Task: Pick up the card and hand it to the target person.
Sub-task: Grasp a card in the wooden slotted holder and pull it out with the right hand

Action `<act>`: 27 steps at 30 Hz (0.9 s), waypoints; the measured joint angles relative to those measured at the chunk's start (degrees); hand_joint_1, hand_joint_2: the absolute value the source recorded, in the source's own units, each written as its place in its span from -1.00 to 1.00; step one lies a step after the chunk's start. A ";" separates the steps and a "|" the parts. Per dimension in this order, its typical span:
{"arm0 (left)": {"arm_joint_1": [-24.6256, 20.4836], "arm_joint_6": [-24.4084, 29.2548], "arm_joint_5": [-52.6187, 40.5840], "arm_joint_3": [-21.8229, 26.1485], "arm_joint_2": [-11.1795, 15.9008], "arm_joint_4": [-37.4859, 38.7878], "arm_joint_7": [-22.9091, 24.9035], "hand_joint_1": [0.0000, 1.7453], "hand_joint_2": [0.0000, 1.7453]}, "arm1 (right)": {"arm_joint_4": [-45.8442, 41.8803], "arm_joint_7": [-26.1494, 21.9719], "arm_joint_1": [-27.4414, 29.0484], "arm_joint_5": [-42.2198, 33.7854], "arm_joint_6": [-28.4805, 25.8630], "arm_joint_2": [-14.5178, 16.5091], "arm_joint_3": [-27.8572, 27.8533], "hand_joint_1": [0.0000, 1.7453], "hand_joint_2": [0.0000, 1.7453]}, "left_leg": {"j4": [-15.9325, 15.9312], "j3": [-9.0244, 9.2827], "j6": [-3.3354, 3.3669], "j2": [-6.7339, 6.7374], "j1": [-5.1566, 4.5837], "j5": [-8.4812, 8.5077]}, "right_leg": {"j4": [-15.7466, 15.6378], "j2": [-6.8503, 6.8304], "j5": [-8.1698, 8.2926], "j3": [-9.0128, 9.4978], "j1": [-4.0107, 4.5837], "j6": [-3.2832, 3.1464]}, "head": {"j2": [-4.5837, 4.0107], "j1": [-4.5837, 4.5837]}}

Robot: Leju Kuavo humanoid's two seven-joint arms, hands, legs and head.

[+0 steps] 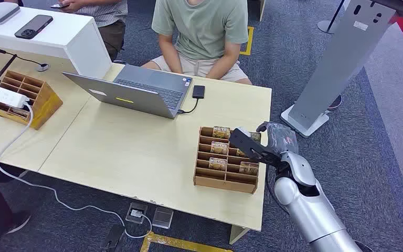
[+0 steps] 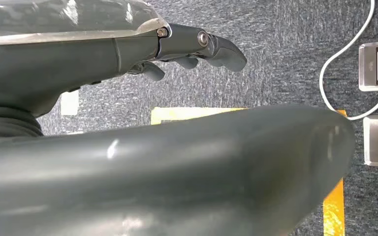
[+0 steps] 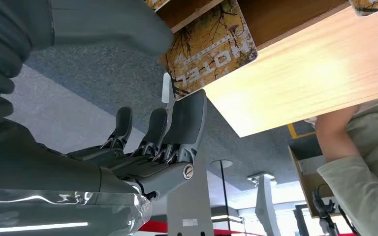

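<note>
Card [image 3: 207, 46] printed "MOTEL" on a brown, branch-patterned face sits in the wooden card rack [image 1: 225, 181] near the tabletop's [image 1: 136, 152] right edge, its corner touching the fingertips [image 3: 189, 105] of the right robot hand [image 1: 252, 146]; the fingers look apart, and no clamp on it is visible. More "MOTEL" cards [image 1: 219, 147] fill other slots. Beyond the right edge lies carpet with a grey stand base [image 1: 304, 121]. A seated person [image 1: 202, 31] faces the far edge behind a laptop [image 1: 136, 92]. The left robot hand [image 2: 197, 49] hangs over carpet, fingers apart, holding nothing.
</note>
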 joint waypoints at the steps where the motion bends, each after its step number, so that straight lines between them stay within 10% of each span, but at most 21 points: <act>1: 0.00 -0.01 -0.04 -0.01 0.01 0.00 -0.01 -1.00 -1.00 | 0.01 0.00 0.01 0.00 0.05 0.00 0.01 0.02 1.00 | 0.00 0.00 0.00 0.00 0.00 0.00 | 0.00 0.00 0.00 0.00 0.00 0.00 | 0.00 0.00; 10: 0.00 -0.18 -0.48 -0.05 0.14 0.00 -0.10 -1.00 -1.00 | 0.15 0.15 0.07 0.02 0.10 0.28 0.28 0.08 1.00 | 0.00 0.00 0.00 0.00 0.00 0.00 | 0.00 0.00 0.00 0.00 0.00 0.00 | 0.00 0.00; 15: 0.00 -0.30 -0.56 -0.05 0.27 0.00 -0.13 -1.00 -1.00 | 0.15 0.34 0.06 0.05 -0.01 0.29 0.43 0.57 1.00 | 0.00 0.00 0.00 0.00 0.00 0.00 | 0.00 0.00 0.00 0.00 0.00 0.00 | 0.00 0.00; 27: 0.00 -0.68 -0.63 -0.43 0.47 0.00 -0.14 -1.00 -1.00 | -0.02 0.61 -0.18 0.07 -0.27 0.28 0.74 0.78 1.00 | 0.00 0.04 -0.01 0.01 0.00 0.01 | 0.00 0.01 0.00 0.02 0.00 0.00 | 0.00 0.01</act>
